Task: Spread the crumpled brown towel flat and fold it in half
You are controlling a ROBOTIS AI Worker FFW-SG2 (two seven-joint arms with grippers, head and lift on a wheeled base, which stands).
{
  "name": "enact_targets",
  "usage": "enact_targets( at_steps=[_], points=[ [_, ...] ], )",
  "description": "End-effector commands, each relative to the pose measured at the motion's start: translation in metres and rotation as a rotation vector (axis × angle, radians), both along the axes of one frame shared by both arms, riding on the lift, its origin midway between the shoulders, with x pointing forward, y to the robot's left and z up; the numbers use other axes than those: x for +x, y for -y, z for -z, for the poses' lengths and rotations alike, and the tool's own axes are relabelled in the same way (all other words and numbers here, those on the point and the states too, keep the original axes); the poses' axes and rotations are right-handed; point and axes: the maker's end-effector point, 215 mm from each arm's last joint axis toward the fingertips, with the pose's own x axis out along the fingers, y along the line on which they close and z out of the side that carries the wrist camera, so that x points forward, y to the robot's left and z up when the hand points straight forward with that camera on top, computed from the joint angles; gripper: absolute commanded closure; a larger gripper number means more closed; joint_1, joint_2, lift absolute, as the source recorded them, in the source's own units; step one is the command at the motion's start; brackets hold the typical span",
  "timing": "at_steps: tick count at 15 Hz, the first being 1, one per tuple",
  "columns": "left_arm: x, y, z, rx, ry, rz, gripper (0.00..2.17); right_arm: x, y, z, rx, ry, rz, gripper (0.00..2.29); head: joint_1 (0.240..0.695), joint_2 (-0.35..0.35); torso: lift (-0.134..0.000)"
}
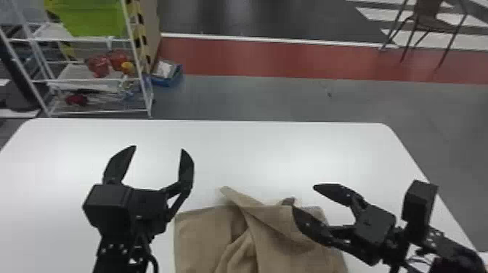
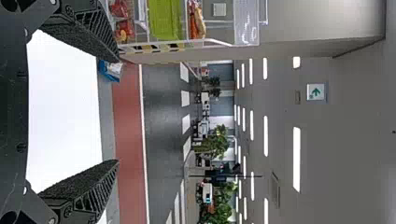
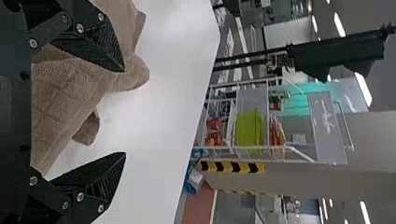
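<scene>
A white table with rounded far corners spreads across the head view, its top smooth and bright. The brown towel lies on its near part, rumpled: the left portion is fairly flat, while ridges and overlapping folds cross the middle and one narrow tip points toward the far edge.

The left gripper is over the table to the left of the towel, its fingers spread wide with bare tabletop between them. The right gripper is at the towel's right side, fingers also parted and pinching nothing; whether one touches the cloth is unclear.

Beyond the table at left stands a white wire rack holding a lime-green bin and red items, with a blue box on the floor just beside it. Grey floor gives way to a red band, then a dark stretch, with a chair at far right. The left wrist view takes in leafy plants, ceiling lights and a green-arrow sign.
</scene>
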Motion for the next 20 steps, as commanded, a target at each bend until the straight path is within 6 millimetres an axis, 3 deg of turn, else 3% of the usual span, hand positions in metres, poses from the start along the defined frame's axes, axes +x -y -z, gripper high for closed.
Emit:
enact_targets(
  at_steps=[1, 3, 9, 13, 15, 17, 18, 20],
  points=[
    [0.0, -0.002, 0.001, -0.003, -0.003, -0.003, 0.14, -0.007, -0.031, 0.001, -0.073, 0.021, -0.085, 0.29, 0.695, -0.052, -0.122],
    [-0.001, -0.002, 0.0, -0.003, -0.001, -0.002, 0.14, -0.01, -0.049, 0.009, -0.149, 0.026, -0.126, 0.37, 0.695, -0.022, -0.122],
    [-0.002, 0.001, 0.002, -0.003, -0.005, 0.007, 0.14, 0.017, -0.081, 0.017, -0.248, 0.014, -0.166, 0.44, 0.695, 0.034, -0.122],
    [-0.002, -0.004, 0.001, -0.003, -0.004, 0.002, 0.14, 0.026, -0.066, 0.053, -0.304, -0.141, -0.104, 0.5, 0.695, 0.055, -0.122],
    [-0.002, -0.004, 0.002, -0.002, -0.006, 0.003, 0.14, 0.027, -0.061, 0.061, -0.306, -0.182, -0.09, 0.87, 0.695, 0.049, -0.122],
    [-0.001, -0.002, 0.003, 0.0, -0.007, 0.006, 0.14, 0.025, -0.06, 0.063, -0.296, -0.204, -0.087, 1.52, 0.695, 0.038, -0.122],
    [-0.001, -0.001, 0.002, -0.002, -0.005, 0.007, 0.14, 0.023, -0.063, 0.061, -0.288, -0.205, -0.096, 1.69, 0.695, 0.037, -0.122],
    [0.0, -0.001, 0.002, 0.001, -0.004, 0.007, 0.14, 0.02, -0.064, 0.045, -0.272, -0.174, -0.094, 1.72, 0.695, 0.035, -0.122]
  ],
)
